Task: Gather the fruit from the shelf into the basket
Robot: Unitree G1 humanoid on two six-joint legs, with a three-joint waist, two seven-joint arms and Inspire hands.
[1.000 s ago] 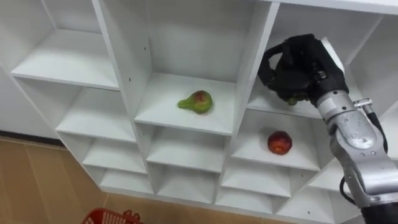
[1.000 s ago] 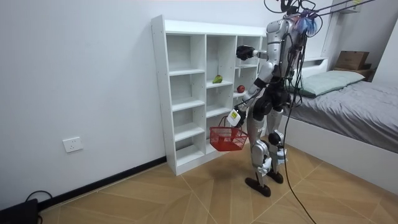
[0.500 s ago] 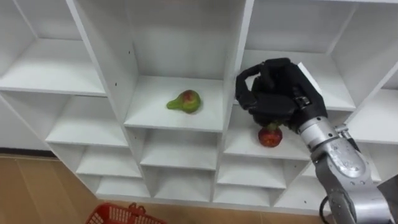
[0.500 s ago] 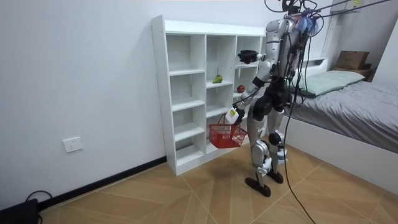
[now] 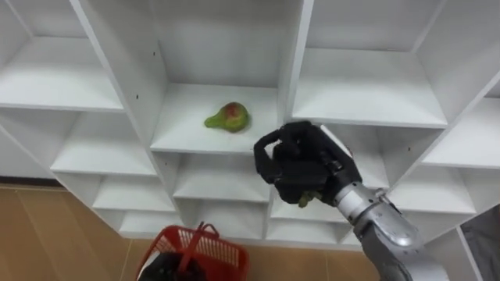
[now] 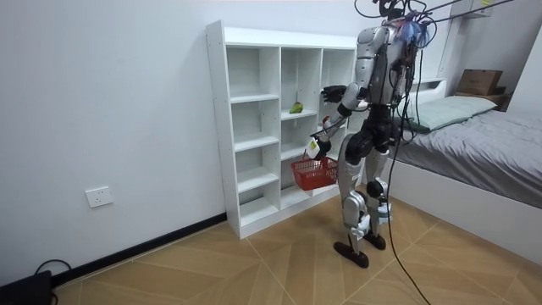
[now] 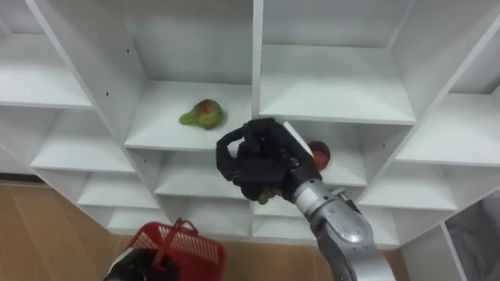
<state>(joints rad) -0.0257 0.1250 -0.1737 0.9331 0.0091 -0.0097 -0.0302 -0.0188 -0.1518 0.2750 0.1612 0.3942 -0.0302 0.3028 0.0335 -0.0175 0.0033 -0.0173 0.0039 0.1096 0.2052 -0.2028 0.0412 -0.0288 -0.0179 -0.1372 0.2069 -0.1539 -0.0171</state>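
One green fruit (image 5: 305, 200), clamped in right hand (image 5: 308, 165) fingers (image 5: 269, 153), left hand (image 6: 314, 149) gripping red basket (image 5: 223, 251)

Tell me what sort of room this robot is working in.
Most likely a bedroom in a home: a bed with grey bedding and a pillow stands at the room view's right, a white cubby shelf stands against the wall, and the floor is wood-patterned.
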